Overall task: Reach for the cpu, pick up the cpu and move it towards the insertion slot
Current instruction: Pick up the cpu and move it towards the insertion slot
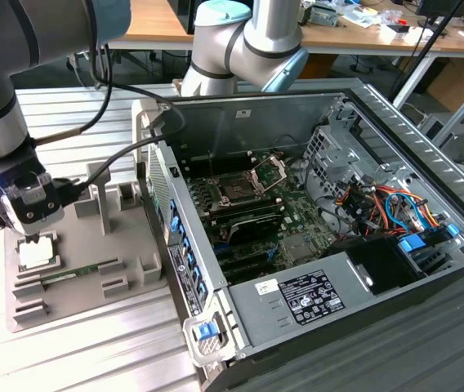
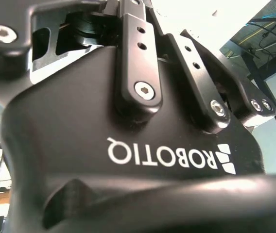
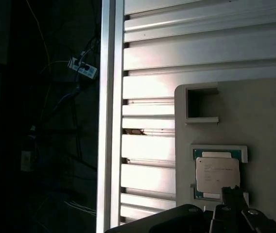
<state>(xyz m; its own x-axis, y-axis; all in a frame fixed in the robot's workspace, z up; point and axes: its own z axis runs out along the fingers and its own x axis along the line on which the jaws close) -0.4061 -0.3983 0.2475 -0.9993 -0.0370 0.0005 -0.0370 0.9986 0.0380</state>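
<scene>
The cpu (image 1: 35, 254), a pale silvery square chip, lies in a recess of the grey holder (image 1: 126, 269) at the exterior view's left. My gripper (image 1: 29, 237) hangs straight above it, very close; I cannot tell whether it touches the chip. In the first wrist view the cpu (image 3: 217, 175) sits flat in its recess, and a dark part of the gripper (image 3: 232, 213) overlaps its near edge. The second wrist view gives a close look at the gripper's black body (image 2: 128, 145). The insertion slot (image 1: 238, 190) lies on the motherboard inside the open computer case, its silver frame (image 1: 269, 171) hinged up.
A green memory stick (image 1: 77, 272) lies on the grey holder beside the cpu. The open computer case (image 1: 240, 106) with its tall side wall (image 1: 175, 237) stands between holder and slot. Power supply (image 1: 314, 296) and cables (image 1: 379, 204) lie further right. The ribbed metal table's edge (image 3: 109, 116) runs nearby.
</scene>
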